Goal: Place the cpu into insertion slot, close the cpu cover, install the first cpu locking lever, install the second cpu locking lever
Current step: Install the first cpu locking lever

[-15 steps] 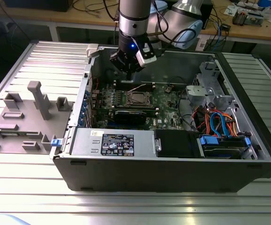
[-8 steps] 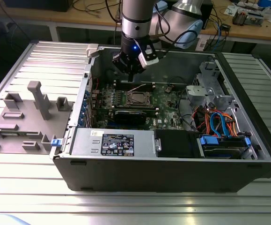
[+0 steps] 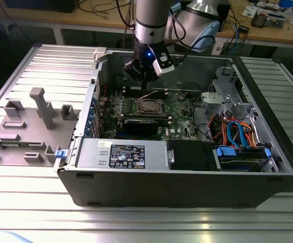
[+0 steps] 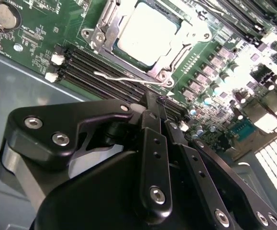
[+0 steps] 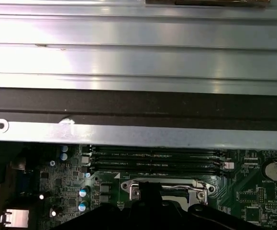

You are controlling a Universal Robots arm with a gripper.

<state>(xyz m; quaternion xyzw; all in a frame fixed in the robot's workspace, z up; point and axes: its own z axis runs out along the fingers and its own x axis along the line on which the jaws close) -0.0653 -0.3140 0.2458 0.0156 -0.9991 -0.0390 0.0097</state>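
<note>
While grey fixtures (image 3: 32, 126) lie at the exterior view's left on the desk (image 3: 136, 223), the case (image 3: 186, 187) sits centre. Inside it, the cpu (image 4: 148, 31) rests in its socket under the closed cover (image 4: 105, 36), a lever (image 4: 124, 75) raised. Above hangs the claw (image 4: 153, 108), fingers together, holding nothing.

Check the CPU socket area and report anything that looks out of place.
One thin wire locking lever stands out from the socket, angled across the memory slots rather than latched flat. The cpu sits under the cpu cover. The gripper is nearby.
</note>
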